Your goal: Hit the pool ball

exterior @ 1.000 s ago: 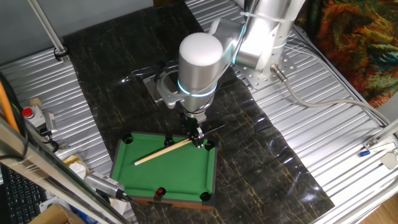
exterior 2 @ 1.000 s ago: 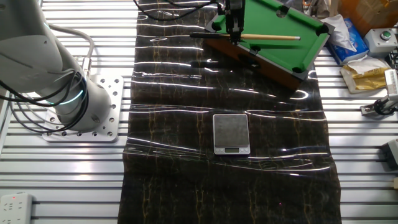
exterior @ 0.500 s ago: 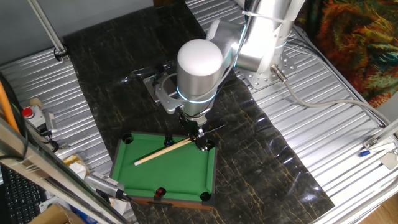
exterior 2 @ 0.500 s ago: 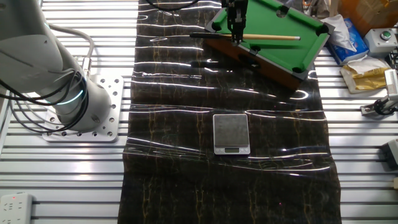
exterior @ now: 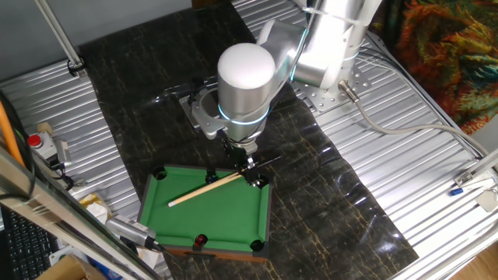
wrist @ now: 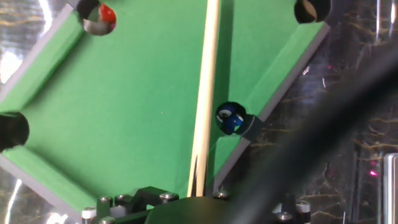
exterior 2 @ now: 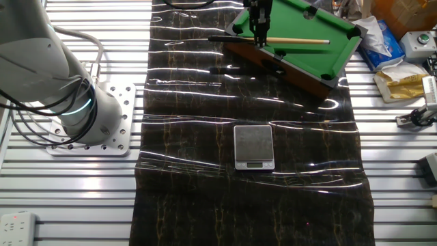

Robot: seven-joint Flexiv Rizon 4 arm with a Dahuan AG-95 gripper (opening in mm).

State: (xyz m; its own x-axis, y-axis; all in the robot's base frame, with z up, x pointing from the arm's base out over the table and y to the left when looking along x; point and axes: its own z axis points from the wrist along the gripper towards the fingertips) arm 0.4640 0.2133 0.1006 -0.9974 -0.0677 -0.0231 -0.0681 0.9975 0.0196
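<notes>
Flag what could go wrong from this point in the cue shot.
1. The red pool ball already sits in a side pocket, and the cue lies to one side of it, so a push along its length may miss.
2. The blue ball rests in a side pocket right beside the cue; a sideways sweep could strike it instead.

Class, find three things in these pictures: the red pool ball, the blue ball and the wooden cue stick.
red pool ball (wrist: 107,14): hand view, on its red face in the pocket.
blue ball (wrist: 231,119): hand view, on its blue top in the side pocket.
wooden cue stick (wrist: 205,93): hand view, mid-shaft.
</notes>
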